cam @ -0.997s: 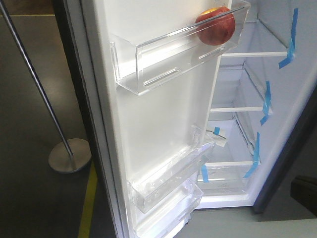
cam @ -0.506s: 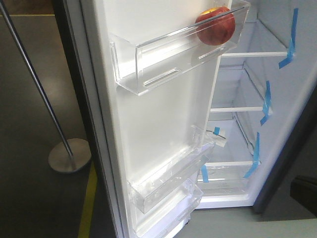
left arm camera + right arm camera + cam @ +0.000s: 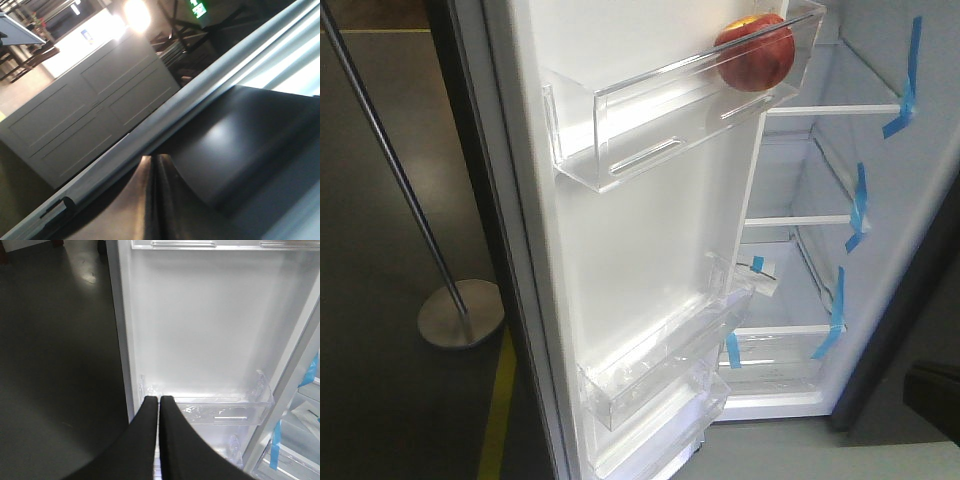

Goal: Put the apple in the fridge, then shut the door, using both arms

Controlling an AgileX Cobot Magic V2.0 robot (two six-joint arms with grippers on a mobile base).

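Left wrist-mounted: green sign [image 3: 198,7] blurred, unreadable; exterior front-facing: apple [image 3: 755,52] in clear bin [image 3: 620,130].

The right gripper [image 3: 159,399] had its two black fingers [image 3: 145,440] pressed together. Only a thin line showed between them, from the tips down to the lower edge of the right wrist view. They pointed upward in that view and became wider toward the bottom. The left gripper [image 3: 153,159] also had its dark fingers brought together, tip against tip, and they appeared somewhat blurred.
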